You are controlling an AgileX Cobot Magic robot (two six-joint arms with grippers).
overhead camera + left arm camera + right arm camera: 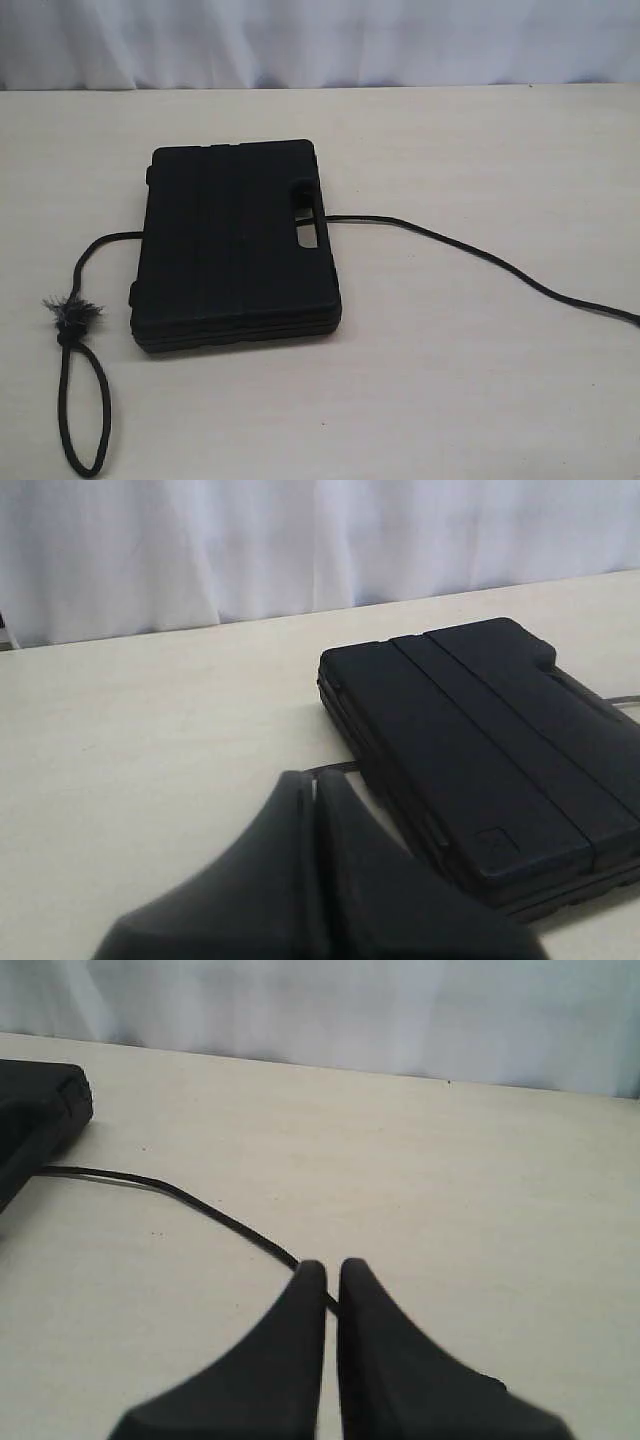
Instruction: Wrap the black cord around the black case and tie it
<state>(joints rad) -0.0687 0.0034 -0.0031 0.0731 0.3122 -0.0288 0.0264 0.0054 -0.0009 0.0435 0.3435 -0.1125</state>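
Case (pixel 235 245) is laid flat on the table (pixel 450 380), lid up, left of centre in the exterior view. Handle slot (pixel 305 215) is turned to the right of that view.

Cord (pixel 480 255) is seen coming out from beneath the case on both sides; none is seen across the lid. On the right it is run out from just by the handle slot, across the table and off the frame edge. On the left it is curved toward the front of the table to a frayed tuft (pixel 70 315) at a knot, with a long loop (pixel 85 410) laid beyond it, near the frame's lower edge.

Neither arm is caught by the exterior view.

Left gripper (pixel 313 785): fingers pressed together, nothing pinched. Case (pixel 480 760) is seen just past the tips, and a short run of cord (pixel 335 770) is visible against its edge.

Right gripper (pixel 332 1272): fingers closed to a thin slit. Cord (pixel 200 1205) is traced from the case corner (pixel 35 1110) across the table up to the tips, where it is hidden behind them. Contact with the cord cannot be told.

White curtain (pixel 320 40) is hung behind the table.
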